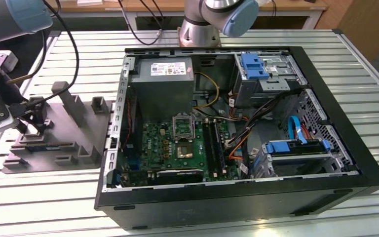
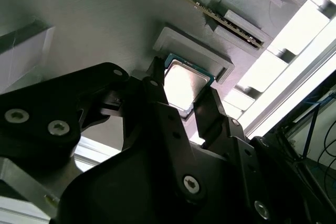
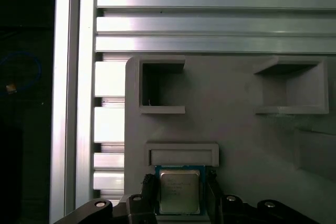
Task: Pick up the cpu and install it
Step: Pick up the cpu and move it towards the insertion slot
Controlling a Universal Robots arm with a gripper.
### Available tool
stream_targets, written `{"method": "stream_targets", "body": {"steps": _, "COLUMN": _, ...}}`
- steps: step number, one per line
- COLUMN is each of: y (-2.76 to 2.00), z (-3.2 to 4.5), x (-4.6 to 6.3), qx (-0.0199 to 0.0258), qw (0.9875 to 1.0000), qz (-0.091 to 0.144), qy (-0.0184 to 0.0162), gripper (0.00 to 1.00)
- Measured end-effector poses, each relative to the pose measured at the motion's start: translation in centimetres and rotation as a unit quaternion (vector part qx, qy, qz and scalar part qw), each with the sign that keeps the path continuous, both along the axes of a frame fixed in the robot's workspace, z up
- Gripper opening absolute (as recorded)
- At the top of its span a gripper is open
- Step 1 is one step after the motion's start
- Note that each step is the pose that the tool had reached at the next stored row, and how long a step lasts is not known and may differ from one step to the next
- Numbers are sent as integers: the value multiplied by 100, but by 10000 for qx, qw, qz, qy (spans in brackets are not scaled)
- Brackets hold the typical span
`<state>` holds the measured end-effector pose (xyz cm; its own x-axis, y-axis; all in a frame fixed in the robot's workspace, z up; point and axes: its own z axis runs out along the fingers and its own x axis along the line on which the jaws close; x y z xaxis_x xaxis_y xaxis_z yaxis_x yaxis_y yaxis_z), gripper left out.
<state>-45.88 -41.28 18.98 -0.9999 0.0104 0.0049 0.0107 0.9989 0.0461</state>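
The cpu (image 3: pixel 179 191) is a small square chip with a pale metal top and a green edge, lying on the grey moulded holder (image 1: pixel 67 143) beside a raised rim. In both wrist views my gripper (image 3: pixel 180 199) has one black finger against each side of the cpu (image 2: pixel 185 83), and it looks shut on it. In the exterior view my gripper (image 1: pixel 30 124) hangs low over the holder's end at the exterior view's left. The dark socket (image 1: pixel 185 149) on the green board lies inside the open computer case (image 1: pixel 347 148), well off to the exterior view's right.
The holder carries several upright posts (image 1: pixel 64 96) and square pockets (image 3: pixel 161 88). It rests on a slatted aluminium table (image 1: pixel 45 207). Cables (image 1: pixel 242 133), a grey power supply (image 1: pixel 166 74) and blue drive brackets (image 1: pixel 252 66) crowd the case around the board.
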Motion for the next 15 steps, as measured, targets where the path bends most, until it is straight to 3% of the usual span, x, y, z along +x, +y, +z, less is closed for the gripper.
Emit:
{"method": "stream_targets", "body": {"steps": 3, "y": 0, "z": 0, "x": 0, "qx": 7, "qw": 10000, "qz": 0, "qy": 0, "gripper": 47}}
{"method": "stream_targets", "body": {"steps": 4, "y": 0, "z": 3, "x": 0, "qx": 61, "qw": 10000, "qz": 0, "qy": 0, "gripper": 47}}
{"method": "stream_targets", "body": {"steps": 15, "y": 0, "z": 30, "x": 0, "qx": 61, "qw": 10000, "qz": 0, "qy": 0, "gripper": 47}}
